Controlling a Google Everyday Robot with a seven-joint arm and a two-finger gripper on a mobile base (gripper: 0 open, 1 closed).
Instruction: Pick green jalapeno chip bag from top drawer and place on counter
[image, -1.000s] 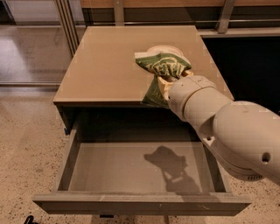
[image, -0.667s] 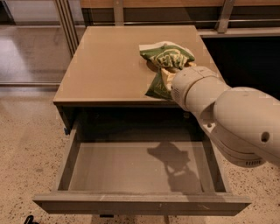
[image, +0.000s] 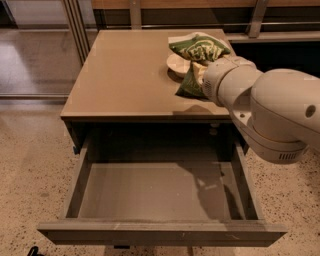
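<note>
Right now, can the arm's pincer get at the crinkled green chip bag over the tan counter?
Likely yes: the pincer, mostly hidden behind the white wrist, sits right at the crinkled green chip bag above the tan counter, with nothing between them.

The arm (image: 260, 107) hides the end effector at the chip bag (image: 200, 49).
</note>
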